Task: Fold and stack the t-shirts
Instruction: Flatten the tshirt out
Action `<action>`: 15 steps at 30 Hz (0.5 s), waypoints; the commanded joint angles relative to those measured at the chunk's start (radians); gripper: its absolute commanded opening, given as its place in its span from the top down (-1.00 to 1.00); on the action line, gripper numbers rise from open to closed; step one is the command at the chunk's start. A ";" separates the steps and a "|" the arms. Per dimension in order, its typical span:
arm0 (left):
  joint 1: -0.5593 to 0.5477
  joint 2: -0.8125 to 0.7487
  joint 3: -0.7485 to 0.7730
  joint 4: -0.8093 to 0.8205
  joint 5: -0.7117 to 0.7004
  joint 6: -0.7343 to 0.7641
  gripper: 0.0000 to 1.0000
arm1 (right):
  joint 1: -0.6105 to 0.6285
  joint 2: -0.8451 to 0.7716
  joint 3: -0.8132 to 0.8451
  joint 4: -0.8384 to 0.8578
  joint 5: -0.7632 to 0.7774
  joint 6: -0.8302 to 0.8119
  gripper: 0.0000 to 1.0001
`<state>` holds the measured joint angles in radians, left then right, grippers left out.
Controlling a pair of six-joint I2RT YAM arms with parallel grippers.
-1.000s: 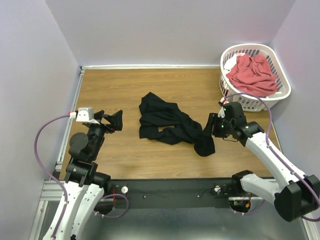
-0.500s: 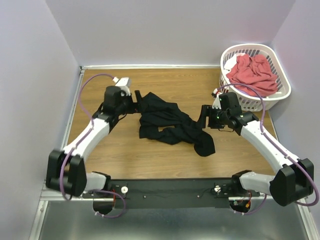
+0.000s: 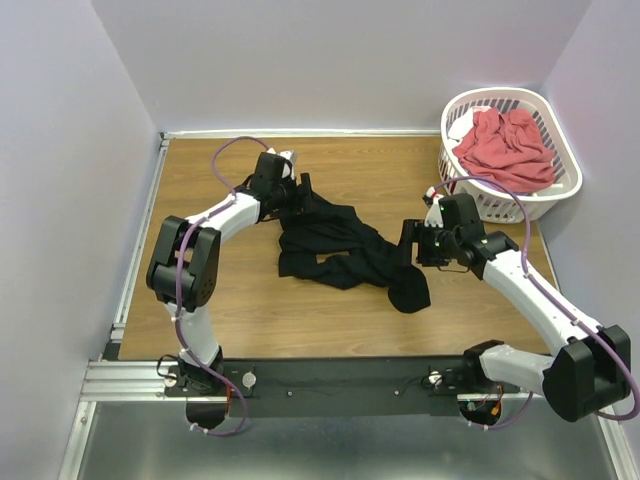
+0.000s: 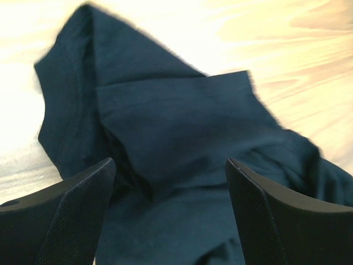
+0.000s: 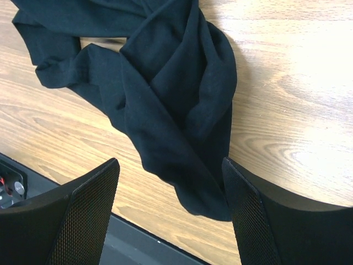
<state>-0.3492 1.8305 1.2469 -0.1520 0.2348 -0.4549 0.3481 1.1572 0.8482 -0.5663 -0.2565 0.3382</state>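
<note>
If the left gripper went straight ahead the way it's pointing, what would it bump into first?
Probably the black t-shirt. Its crumpled folds lie straight ahead of the left gripper, between its open fingers. How close it is, the wrist view can't show.

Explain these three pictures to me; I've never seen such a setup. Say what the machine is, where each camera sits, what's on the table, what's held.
Two robot arms are bolted to the near edge of a wooden table. The wide picture looks down from above and behind them; the other two come from wrist cameras. A crumpled black t-shirt lies mid-table; a coral-red t-shirt sits in a white basket. The left pincer and right pincer are open at opposite ends of the black shirt, holding nothing.
</note>
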 commanded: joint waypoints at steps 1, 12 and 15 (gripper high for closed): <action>-0.008 0.039 0.037 -0.037 -0.037 -0.050 -0.73 | 0.008 -0.008 -0.023 0.016 -0.017 -0.014 -0.64; -0.017 0.091 0.092 -0.017 -0.038 -0.065 -0.43 | 0.008 0.010 -0.021 0.031 0.003 -0.027 -0.64; -0.022 0.099 0.108 -0.020 -0.034 -0.065 -0.35 | 0.008 0.018 -0.021 0.031 0.006 -0.024 -0.64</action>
<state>-0.3622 1.9034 1.3170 -0.1738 0.2150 -0.5095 0.3481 1.1633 0.8417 -0.5560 -0.2562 0.3298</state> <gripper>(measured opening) 0.683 0.820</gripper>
